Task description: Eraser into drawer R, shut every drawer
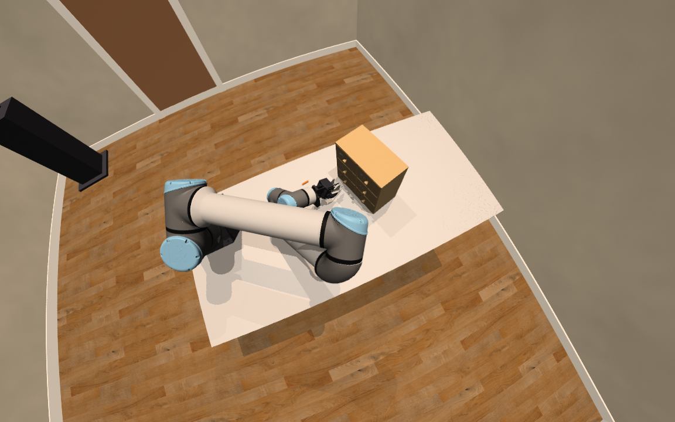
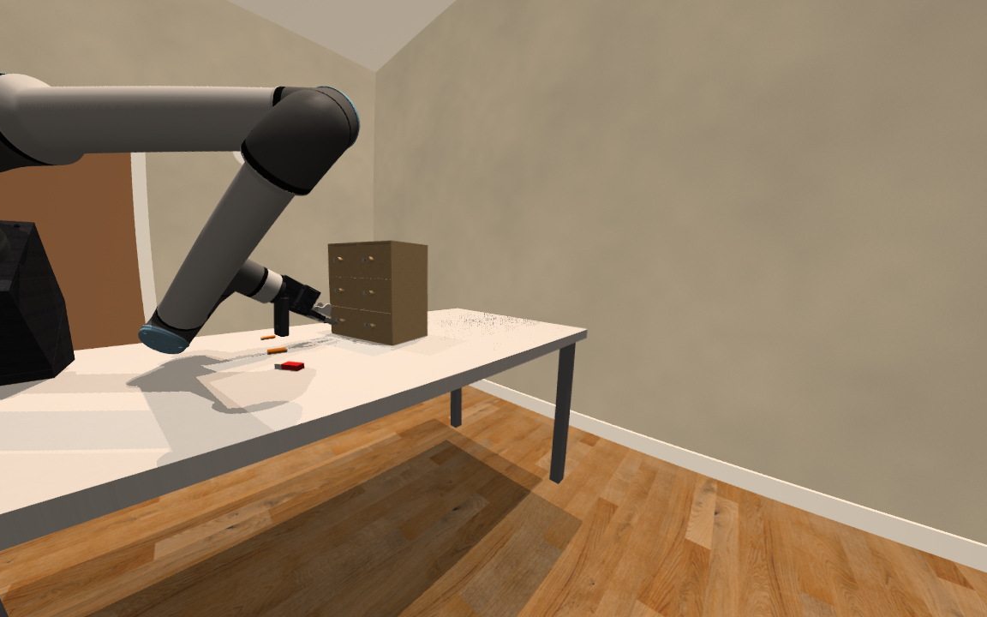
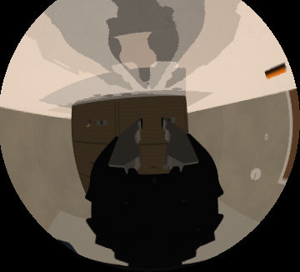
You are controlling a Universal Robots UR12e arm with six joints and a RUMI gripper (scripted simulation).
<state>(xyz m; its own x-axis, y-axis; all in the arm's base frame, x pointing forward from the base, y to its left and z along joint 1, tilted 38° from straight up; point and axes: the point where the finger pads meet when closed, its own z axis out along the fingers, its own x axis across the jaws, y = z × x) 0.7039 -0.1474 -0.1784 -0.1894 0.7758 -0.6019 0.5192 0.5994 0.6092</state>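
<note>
My black two-jaw gripper is at the bottom drawer front of the brown wooden chest, jaws narrowed with a gap and nothing between them that I can see.

Only my exterior view shows the small red block eraser, lying flat on the white table, well apart from the chest; the top view hides it under my arm. Two small orange sticks lie near it. I cannot read the drawer labels. The wrist view is inverted and blocky.
</note>
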